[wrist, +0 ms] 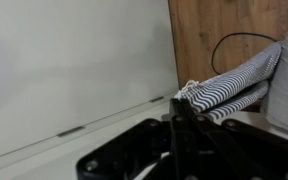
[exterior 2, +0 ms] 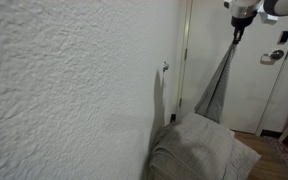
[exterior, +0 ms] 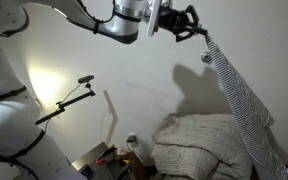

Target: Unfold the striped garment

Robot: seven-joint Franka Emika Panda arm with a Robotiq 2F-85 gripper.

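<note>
Wall fills most of an exterior view, white with a rough, pebbled plaster texture; beside it stands a pale, smooth door, cut off at the right edge, with a metal handle too small to read in detail.

The arm, in glossy white rounded shells, rises along the left side in an exterior view and reaches across the top, its base out of the picture; below lies a heap of bedding, soft, quilted and off-white, lumpy and rounded, its lower part cropped by the frame, and what carries it is hidden.

The striped garment hangs in the air above and beside that heap, a long drape of thin cloth with fine dark and light stripes, narrow at the top and widening downward; its lower end drops past the bedding's right side, and I cannot tell whether the two touch there.

The end effector is black and angular; in the wrist view its fingers are pressed together on a bunched, creased corner of the garment, though dim light blurs the tips.

Behind the cloth in that view the wooden floor shows a warm grain, with a thin black cable looping across it; in an exterior view a slim black camera stand juts out against the lit wall.
</note>
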